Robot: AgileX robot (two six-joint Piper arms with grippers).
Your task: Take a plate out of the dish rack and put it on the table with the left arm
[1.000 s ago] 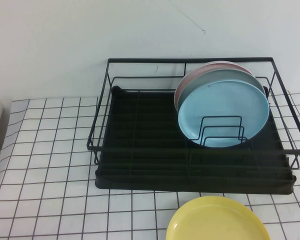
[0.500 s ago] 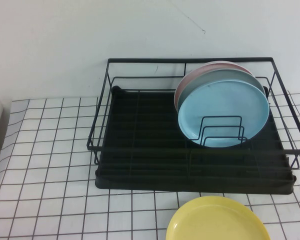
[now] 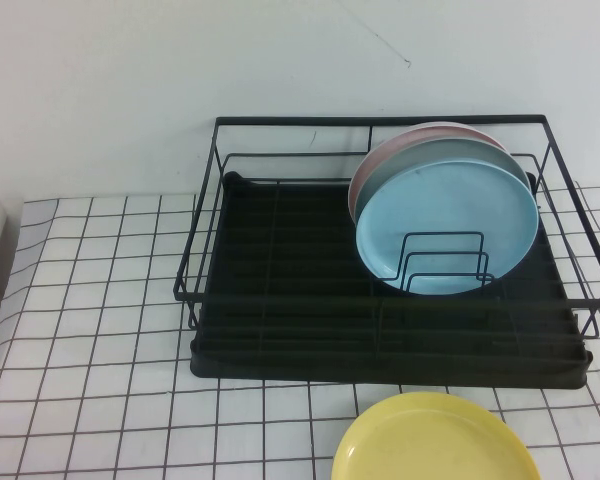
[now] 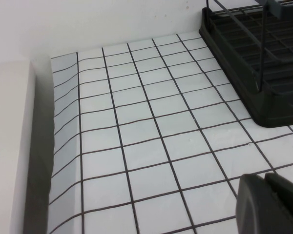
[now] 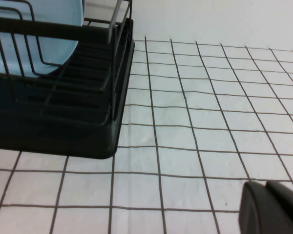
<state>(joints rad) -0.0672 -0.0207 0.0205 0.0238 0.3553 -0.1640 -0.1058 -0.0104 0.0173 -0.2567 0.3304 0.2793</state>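
Left gripper (image 4: 269, 204) shows only as dark fingertips at the corner of its wrist view, pressed together with nothing between them, hovering over bare table (image 4: 151, 146) well to the left of the rack (image 4: 254, 63). Neither arm appears in the high view. Right gripper (image 5: 273, 208) likewise shows just a dark tip over the grid cloth on the rack's right side; it is closed on nothing.

From the left gripper, open gridded cloth runs to the rack's near left corner. A pale block (image 4: 10, 146) borders the table's left edge, and a white wall stands behind.

In the high view the plate (image 3: 447, 228) stands on edge in the right half of the rack (image 3: 280, 300), leaning against wire dividers, with a grey plate (image 3: 435, 153) and a pink plate (image 3: 380, 160) stacked behind it. The rack's left half holds no dishes. A yellow plate (image 3: 433, 440) lies flat on the table (image 3: 90, 330) just in front of the rack's right part.
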